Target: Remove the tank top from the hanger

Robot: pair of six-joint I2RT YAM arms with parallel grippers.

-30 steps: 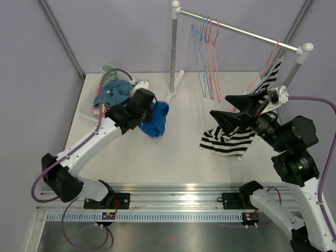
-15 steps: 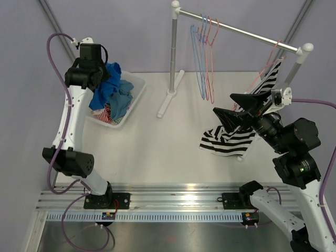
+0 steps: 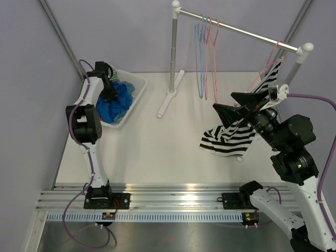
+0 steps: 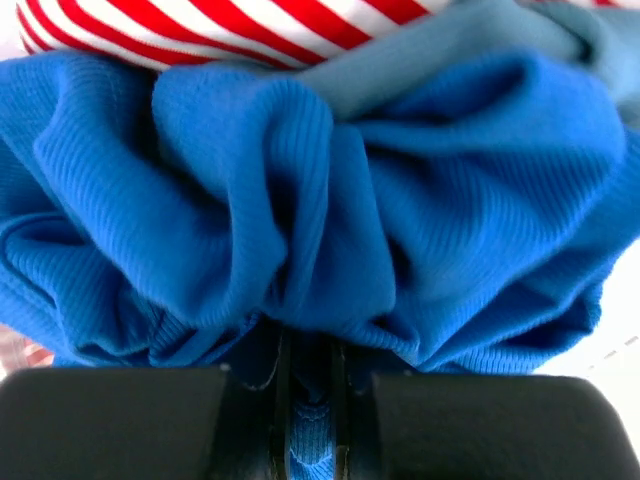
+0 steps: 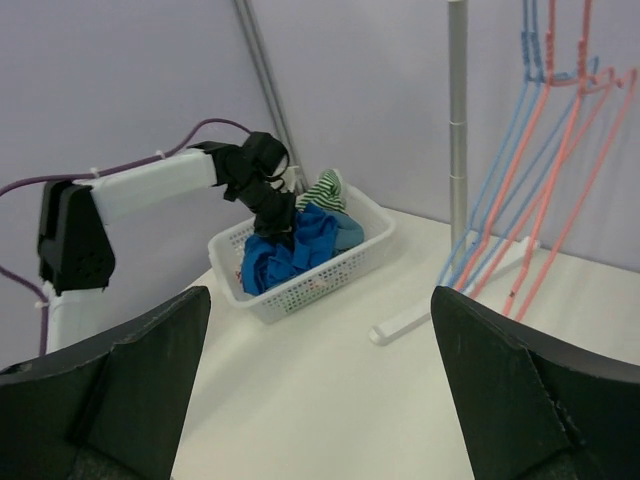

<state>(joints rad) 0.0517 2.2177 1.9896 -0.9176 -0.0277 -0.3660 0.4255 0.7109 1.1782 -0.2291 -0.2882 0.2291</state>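
The blue tank top (image 3: 116,102) is off its hanger and bunched inside the white basket (image 3: 137,84) at the far left of the counter (image 3: 173,152), on top of a red-striped garment (image 4: 200,30). The left pincer (image 3: 108,94) is pinching a fold of it, jaws pressed nearly together. This looks like the drop-off step. Next, the jaws need to part and the arm needs to lift clear without dragging cloth out.

The right pincer (image 3: 223,101) is spread wide and holds nothing, just above a black-and-white striped top (image 3: 228,139) hanging from a pink hanger (image 3: 262,73).

Half a second ago the left arm held the blue top raised above the basket. It has since lowered it in.
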